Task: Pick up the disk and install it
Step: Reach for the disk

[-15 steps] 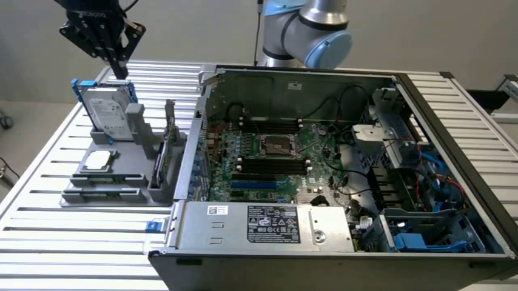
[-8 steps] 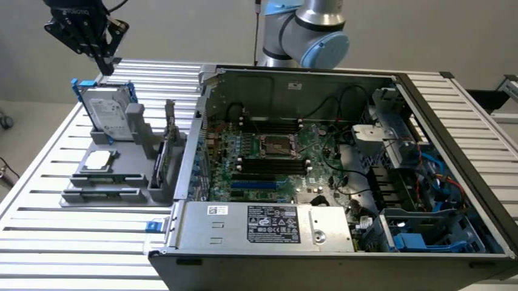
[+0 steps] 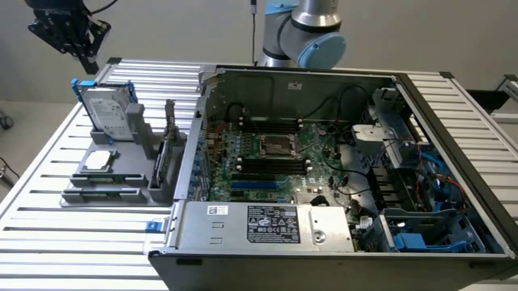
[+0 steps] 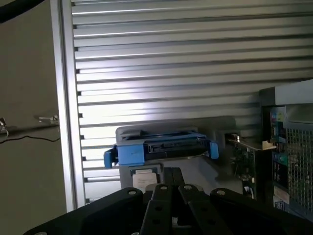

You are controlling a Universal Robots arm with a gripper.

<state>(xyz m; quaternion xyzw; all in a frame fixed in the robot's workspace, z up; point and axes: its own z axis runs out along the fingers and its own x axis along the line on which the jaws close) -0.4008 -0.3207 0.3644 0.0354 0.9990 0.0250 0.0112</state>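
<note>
The disk [image 3: 109, 113], a silver-grey drive with a white label in a blue bracket, stands upright in the grey holder [image 3: 105, 182] at the exterior view's left, on the slatted table. My black gripper [image 3: 86, 64] hangs above and behind the disk, apart from it, shut and holding nothing. In the wrist view the disk's blue bracket edge [image 4: 161, 147] lies beyond my closed gripper [image 4: 171, 188].
An open computer case [image 3: 340, 170] with its motherboard fills the middle and the exterior view's right; blue drive bays [image 3: 421, 236] sit at its near corner. The holder also carries a small square chip [image 3: 97, 160] and an upright card [image 3: 170, 142]. The table edge [image 4: 66, 107] borders bare floor.
</note>
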